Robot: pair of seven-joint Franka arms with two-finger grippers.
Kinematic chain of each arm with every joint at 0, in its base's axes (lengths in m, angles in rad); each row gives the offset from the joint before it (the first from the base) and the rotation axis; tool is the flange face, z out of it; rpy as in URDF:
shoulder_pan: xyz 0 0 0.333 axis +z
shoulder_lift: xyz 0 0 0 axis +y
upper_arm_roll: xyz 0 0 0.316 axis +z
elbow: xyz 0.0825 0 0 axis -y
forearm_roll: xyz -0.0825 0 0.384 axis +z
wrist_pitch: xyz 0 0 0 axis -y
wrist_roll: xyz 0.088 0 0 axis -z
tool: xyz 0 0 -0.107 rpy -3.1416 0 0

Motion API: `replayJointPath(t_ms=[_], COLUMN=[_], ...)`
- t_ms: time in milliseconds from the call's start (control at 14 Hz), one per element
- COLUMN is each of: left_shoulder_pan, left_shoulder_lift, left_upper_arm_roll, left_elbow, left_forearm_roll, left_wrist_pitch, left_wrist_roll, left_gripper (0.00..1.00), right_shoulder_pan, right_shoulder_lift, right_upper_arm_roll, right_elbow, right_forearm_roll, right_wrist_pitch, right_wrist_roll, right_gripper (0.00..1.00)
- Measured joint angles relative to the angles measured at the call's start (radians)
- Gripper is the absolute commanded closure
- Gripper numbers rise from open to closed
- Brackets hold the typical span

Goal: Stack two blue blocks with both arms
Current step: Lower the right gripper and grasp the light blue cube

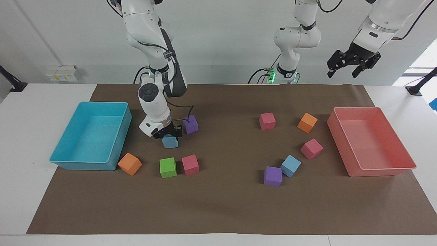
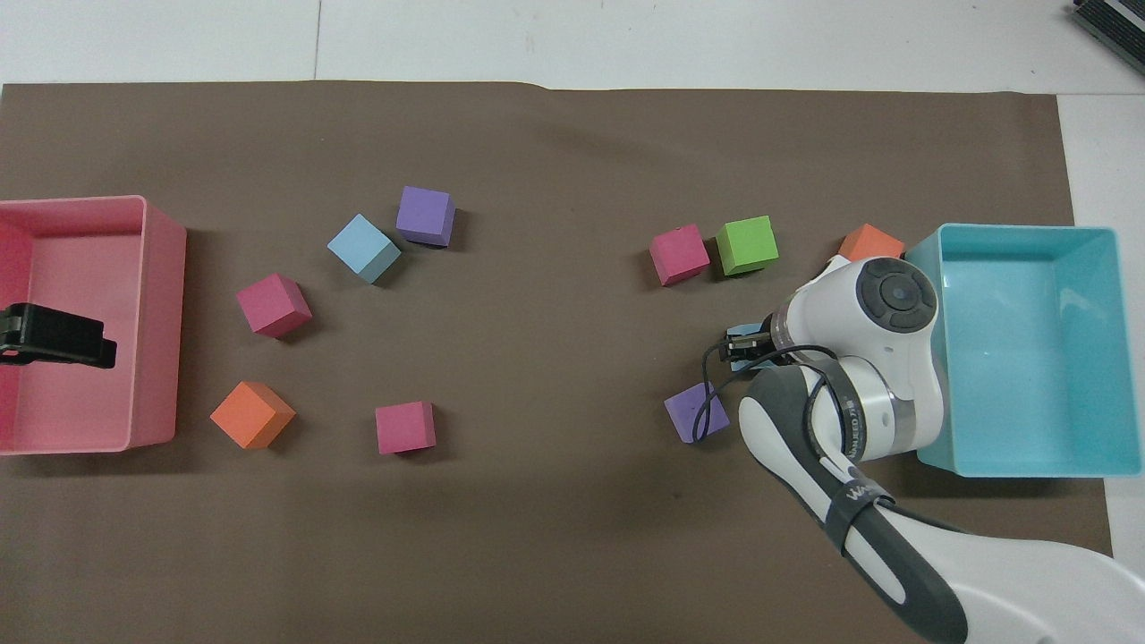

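One blue block (image 1: 170, 142) sits on the brown mat beside the turquoise tray, and my right gripper (image 1: 168, 134) is shut on it from above. In the overhead view the right gripper (image 2: 745, 344) and wrist hide most of this block (image 2: 737, 360). The second blue block (image 1: 290, 165) (image 2: 363, 248) lies toward the left arm's end of the table, touching a purple cube (image 1: 272, 176) (image 2: 426, 215). My left gripper (image 1: 353, 65) (image 2: 55, 335) waits open and empty, high over the pink tray.
A purple cube (image 1: 190, 124) lies right beside the right gripper. Green (image 1: 167, 167), red (image 1: 190, 164) and orange (image 1: 129, 163) cubes lie farther out. The turquoise tray (image 1: 88, 164) and the pink tray (image 1: 377, 168) stand at the two ends. Three more cubes (image 1: 311, 148) lie near the pink tray.
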Motion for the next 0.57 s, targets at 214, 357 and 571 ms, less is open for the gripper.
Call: replayJointPath(t_ms=[214, 357, 571], left_shoulder_pan=[0.0, 0.0, 0.0], left_shoulder_lift=[0.0, 0.0, 0.0], left_upper_arm_roll=[0.0, 0.0, 0.0], left_elbow=[0.0, 0.0, 0.0], left_forearm_roll=[0.0, 0.0, 0.0], left_wrist_pitch=[0.0, 0.0, 0.0], left_wrist_roll=[0.0, 0.0, 0.0], left_gripper=[0.0, 0.0, 0.0], right_shoulder_pan=[0.002, 0.002, 0.012], right_shoulder_lift=[-0.004, -0.021, -0.038], right_upper_arm_roll=[0.0, 0.0, 0.0], right_elbow=[0.076, 0.142, 0.243], right_forearm_roll=[0.0, 0.0, -0.006], right_wrist_pitch=[-0.077, -0.168, -0.299], right_wrist_roll=[0.0, 0.0, 0.013], right_gripper=[1.0, 1.0, 1.0])
